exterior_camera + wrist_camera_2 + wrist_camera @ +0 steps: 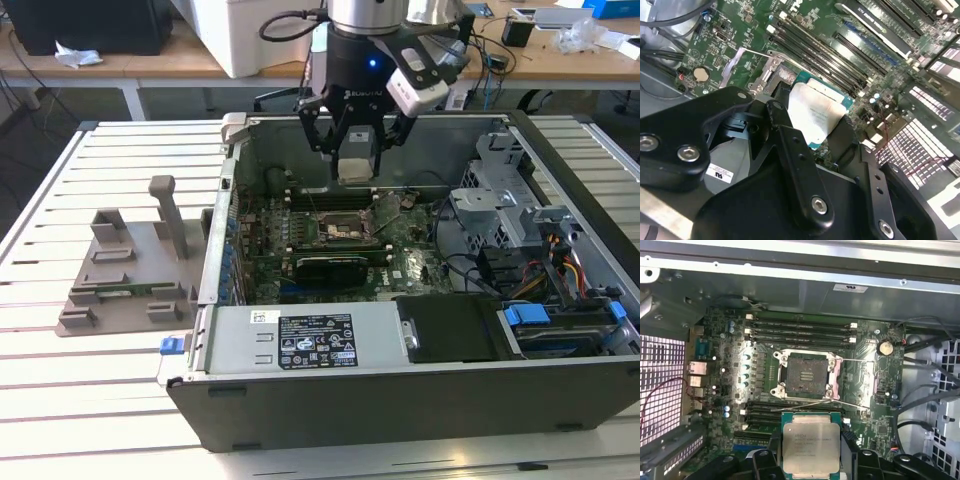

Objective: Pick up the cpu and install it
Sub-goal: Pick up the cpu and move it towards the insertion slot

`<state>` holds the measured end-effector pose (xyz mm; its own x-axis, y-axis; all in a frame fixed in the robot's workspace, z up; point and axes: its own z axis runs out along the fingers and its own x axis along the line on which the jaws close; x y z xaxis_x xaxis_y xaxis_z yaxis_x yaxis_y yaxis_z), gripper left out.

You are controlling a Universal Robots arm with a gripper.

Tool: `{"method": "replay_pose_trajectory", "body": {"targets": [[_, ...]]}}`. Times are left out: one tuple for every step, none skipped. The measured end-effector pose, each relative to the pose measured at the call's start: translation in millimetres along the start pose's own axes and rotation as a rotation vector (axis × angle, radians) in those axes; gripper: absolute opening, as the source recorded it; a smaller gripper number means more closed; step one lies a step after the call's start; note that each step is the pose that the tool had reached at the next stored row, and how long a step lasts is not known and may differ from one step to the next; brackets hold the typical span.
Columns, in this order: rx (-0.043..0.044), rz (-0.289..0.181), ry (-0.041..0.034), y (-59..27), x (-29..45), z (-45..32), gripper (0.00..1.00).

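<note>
The cpu [811, 446] is a flat silver-grey square with a green rim, and my gripper [811, 460] is shut on it. It hangs above the green motherboard [867, 375] inside the open computer case. In the exterior view my gripper [356, 160] holds the cpu [355, 166] a little above the board, over the back of the case. The open cpu socket [806, 374], with its metal frame and raised lever, lies just beyond the chip in the first wrist view. The second wrist view shows the cpu [815, 114] between the black fingers [790, 150].
The case's metal walls [330, 345] rise around the board. Black memory slots [800, 330] flank the socket. A black graphics card [330, 268] lies in front of the socket. Drive bays and cables [540, 250] fill the exterior view's right side. A grey fixture [130, 270] stands on the slatted table.
</note>
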<state>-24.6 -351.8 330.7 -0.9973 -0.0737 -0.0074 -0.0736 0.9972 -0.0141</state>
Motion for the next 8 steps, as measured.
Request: {"method": "replay_pose_trajectory", "body": {"targets": [[0.0001, 0.0, 0.0005, 0.9, -0.2, 4.0, 0.55], [0.0, 0.0, 0.0006, 1.5, -0.4, 6.9, 0.55], [-0.0001, 0.0, 0.0007, 2.0, -0.5, 9.0, 0.55], [-0.0001, 0.0, 0.0008, 2.4, -0.6, 11.0, 0.55], [0.0, 0.0, 0.0011, 3.1, -0.8, 14.7, 0.55], [0.0, 0.0, 0.0013, 3.5, -1.0, 17.1, 0.55], [-0.0001, 0.0, 0.0013, 3.8, -1.1, 19.0, 0.55], [-0.0002, 0.0, 0.0014, 4.2, -1.2, 21.6, 0.55]]}}
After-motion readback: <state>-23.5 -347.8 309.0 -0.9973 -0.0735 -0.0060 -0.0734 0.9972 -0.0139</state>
